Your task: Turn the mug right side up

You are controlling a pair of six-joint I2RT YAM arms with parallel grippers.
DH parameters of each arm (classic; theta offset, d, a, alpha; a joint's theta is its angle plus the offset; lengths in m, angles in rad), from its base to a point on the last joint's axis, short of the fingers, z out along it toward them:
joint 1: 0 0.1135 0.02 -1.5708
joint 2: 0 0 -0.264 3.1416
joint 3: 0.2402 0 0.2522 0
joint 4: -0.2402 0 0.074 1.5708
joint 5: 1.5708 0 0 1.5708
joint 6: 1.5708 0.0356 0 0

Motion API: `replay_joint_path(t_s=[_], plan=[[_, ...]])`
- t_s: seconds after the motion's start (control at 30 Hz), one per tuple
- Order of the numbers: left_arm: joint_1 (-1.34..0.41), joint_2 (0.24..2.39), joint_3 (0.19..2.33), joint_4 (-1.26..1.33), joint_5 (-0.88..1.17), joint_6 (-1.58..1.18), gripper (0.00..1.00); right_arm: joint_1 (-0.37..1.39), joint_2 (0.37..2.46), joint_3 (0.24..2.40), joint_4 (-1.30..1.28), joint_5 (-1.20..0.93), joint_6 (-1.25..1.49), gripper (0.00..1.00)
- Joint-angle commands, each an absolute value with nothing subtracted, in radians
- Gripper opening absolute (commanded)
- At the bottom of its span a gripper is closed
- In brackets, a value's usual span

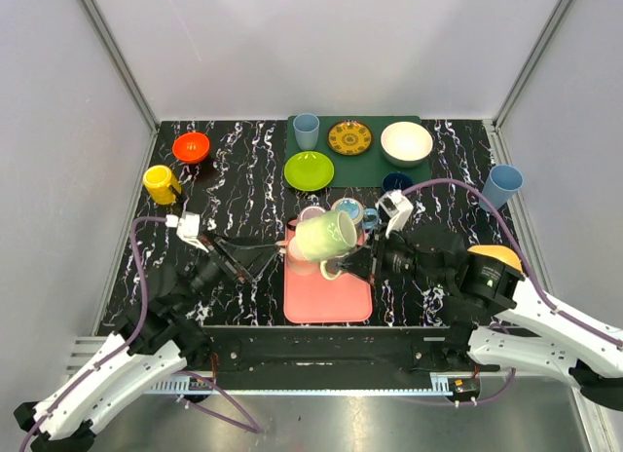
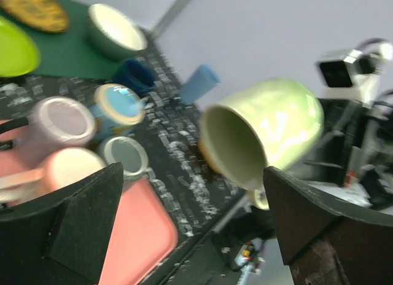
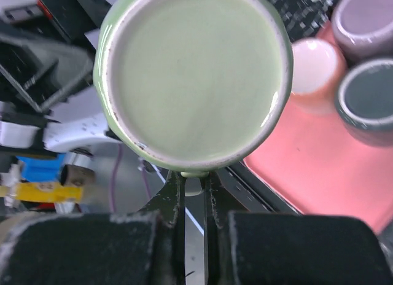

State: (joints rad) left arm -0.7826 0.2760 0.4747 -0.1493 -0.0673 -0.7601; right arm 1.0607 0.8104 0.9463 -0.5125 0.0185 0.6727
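From the near edge, the right tool [image 3: 193, 188] is pinching the handle of the green mug [image 1: 327, 236], which lets the wrist roll the cup. The mug hangs on its side above the pink tray [image 1: 326, 301], clear of the tabletop, its mouth facing the left arm. So I'd call it about halfway turned. The left tool [image 1: 275, 257] is spread wide just beside that mouth, gripping nothing, probably ready to steady it. Just beyond, other cups [image 1: 310, 215] crowd the tray's far end, leaving little room for setting down.

Pale green mug [image 1: 326, 235], pink tray [image 1: 328, 301]
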Motion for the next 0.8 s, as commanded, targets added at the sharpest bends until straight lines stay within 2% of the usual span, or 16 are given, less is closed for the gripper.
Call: replay_joint_path(t_s=[0.0,0.2,0.57,0.77], plan=[[-0.785,0.329,0.522,0.144,0.181,-0.825,0.99,1.016,0.827,1.006,-0.169,-0.052,0.733,0.00],[-0.787,0.449,0.493,0.369,0.345,-0.920,0.99,0.922,0.848,0.936,0.096,-0.175,0.851,0.00],[-0.788,0.598,0.524,0.448,0.328,-0.893,0.99,0.893,0.933,0.911,0.264,-0.291,0.899,0.00],[-0.787,0.682,0.557,0.518,0.322,-0.888,0.89,0.891,0.963,0.928,0.271,-0.337,0.899,0.00]])
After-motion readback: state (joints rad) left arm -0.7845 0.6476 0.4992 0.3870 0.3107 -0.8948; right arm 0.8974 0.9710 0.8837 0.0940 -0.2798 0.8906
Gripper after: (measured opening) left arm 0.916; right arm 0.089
